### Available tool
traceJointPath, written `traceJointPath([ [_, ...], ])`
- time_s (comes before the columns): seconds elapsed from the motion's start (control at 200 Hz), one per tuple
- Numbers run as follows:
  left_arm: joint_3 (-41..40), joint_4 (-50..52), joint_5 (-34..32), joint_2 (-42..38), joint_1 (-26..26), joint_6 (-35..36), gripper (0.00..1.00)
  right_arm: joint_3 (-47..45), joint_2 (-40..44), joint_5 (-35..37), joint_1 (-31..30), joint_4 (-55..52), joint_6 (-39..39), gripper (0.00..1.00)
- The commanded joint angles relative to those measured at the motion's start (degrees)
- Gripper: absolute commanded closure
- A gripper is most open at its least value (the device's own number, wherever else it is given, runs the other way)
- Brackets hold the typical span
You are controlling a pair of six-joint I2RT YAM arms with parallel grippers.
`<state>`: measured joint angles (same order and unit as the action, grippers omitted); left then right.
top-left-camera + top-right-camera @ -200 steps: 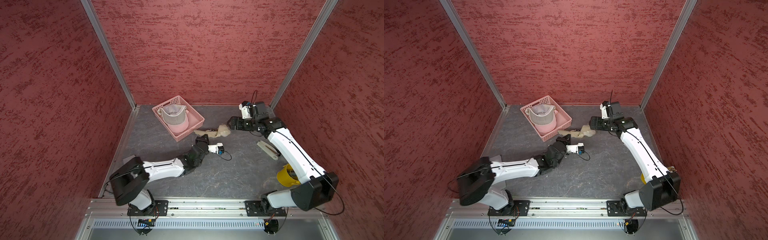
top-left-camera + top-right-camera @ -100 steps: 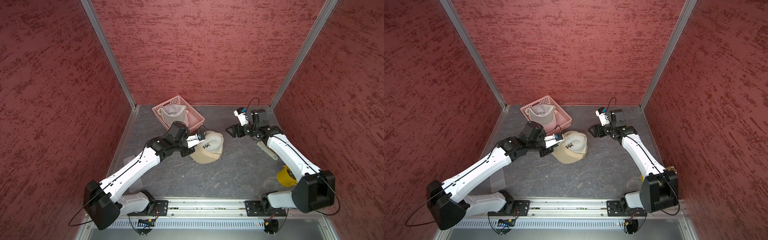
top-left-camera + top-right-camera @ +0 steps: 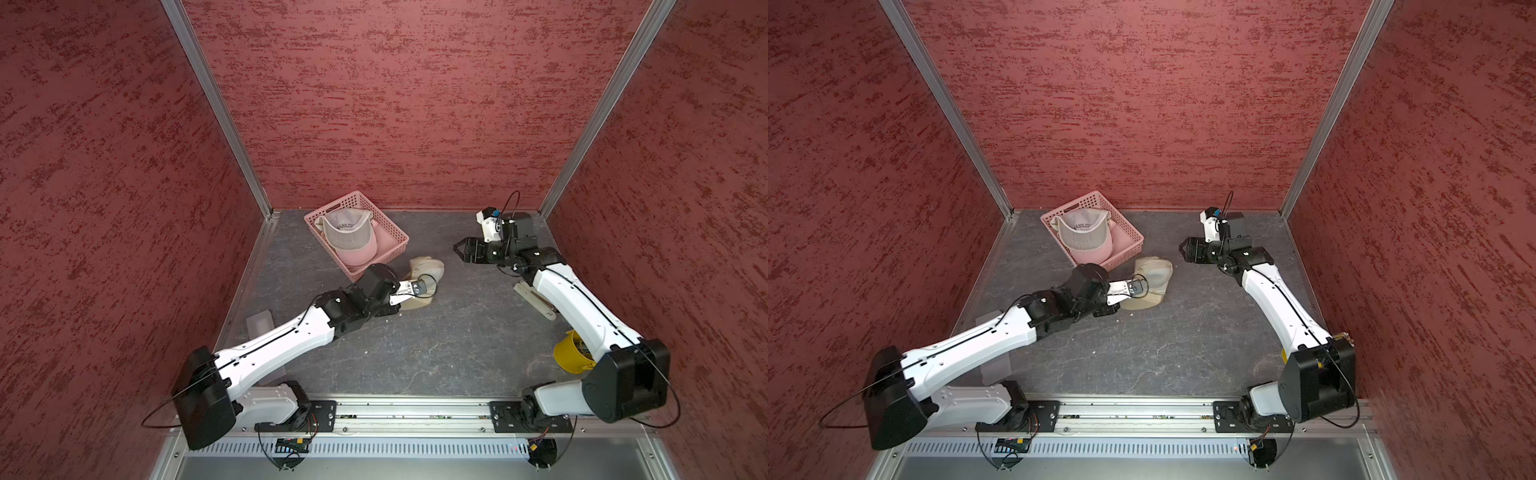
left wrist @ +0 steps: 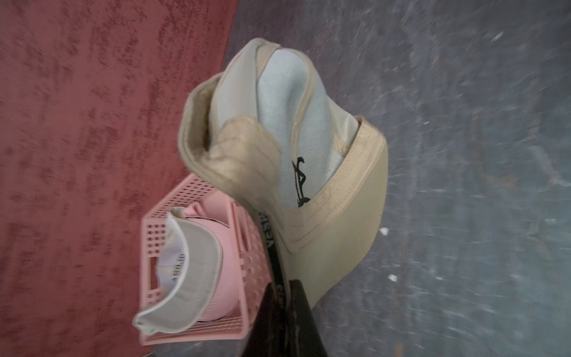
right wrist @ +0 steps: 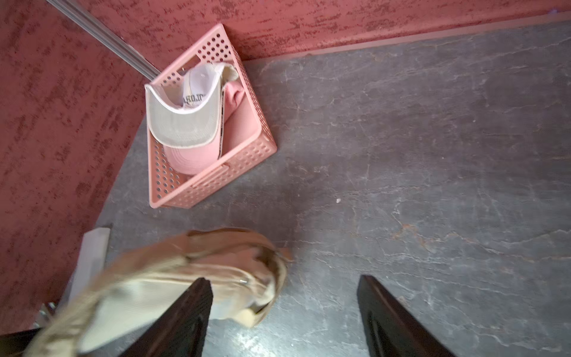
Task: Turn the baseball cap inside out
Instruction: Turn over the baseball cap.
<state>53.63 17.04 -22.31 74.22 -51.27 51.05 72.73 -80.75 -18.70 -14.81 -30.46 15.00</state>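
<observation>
Held well above the table, the left arm [image 3: 286, 336] has its jaws clamped on the tan cap [image 4: 340, 222]; right jaws hover parted, empty.

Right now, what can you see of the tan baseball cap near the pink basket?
The tan baseball cap looks like cotton, with a stitched brim. Its crown is crumpled and partly turned, showing pale lining and black embroidery from behind. It is beside the pink basket; the shut left tool pinches its black lettered band.
</observation>
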Motion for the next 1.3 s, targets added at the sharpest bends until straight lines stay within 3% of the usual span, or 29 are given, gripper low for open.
traceJointPath([
  [0.0,-3.7,-23.9,-21.4,3.6,-3.4,20.6,1.00,8.2,-1.1,3.8,-3.1,-4.9,3.7,0.22],
  [0.22,-8.9,-57.9,-29.4,16.6,-10.9,49.0,1.00,17.3,-9.5,4.8,-6.8,-13.1,2.1,0.23],
  [0.381,-10.9,-81.1,-30.7,27.3,-12.7,64.6,1.00,15.6,-12.6,6.2,-7.8,-14.7,3.6,0.21],
  [0.486,-11.0,-86.1,-31.4,30.0,-12.9,66.1,1.00,13.5,-12.8,9.2,-7.9,-15.8,4.4,0.21],
  [0.756,-10.6,-81.0,-30.9,28.3,-12.6,62.9,1.00,11.0,-13.1,17.2,-8.0,-21.3,2.9,0.20],
  [0.907,-10.5,-80.9,-31.6,28.5,-12.3,62.2,1.00,9.5,-14.4,19.0,-7.9,-23.0,2.8,0.33],
  [1.037,-10.2,-77.7,-34.0,26.7,-10.6,57.1,1.00,6.1,-12.8,18.3,-7.9,-20.6,4.3,0.48],
  [1.112,-8.7,-68.3,-36.2,23.3,-9.2,47.6,1.00,4.1,-11.9,16.3,-7.9,-18.6,5.1,0.56],
  [1.162,-6.3,-53.7,-36.6,19.4,-8.3,36.1,1.00,2.5,-11.3,14.4,-8.0,-16.6,5.9,0.57],
  [1.207,-2.5,-31.9,-35.0,15.6,-7.4,18.9,1.00,0.9,-10.4,12.2,-7.9,-13.9,6.8,0.60],
  [1.247,2.5,-15.0,-31.2,12.9,-6.3,4.6,1.00,-0.7,-9.6,10.1,-7.9,-10.9,7.8,0.61],
  [1.292,6.7,-0.7,-25.8,10.5,-5.1,-6.9,1.00,-2.9,-8.6,6.3,-7.9,-5.7,8.8,0.62],
])
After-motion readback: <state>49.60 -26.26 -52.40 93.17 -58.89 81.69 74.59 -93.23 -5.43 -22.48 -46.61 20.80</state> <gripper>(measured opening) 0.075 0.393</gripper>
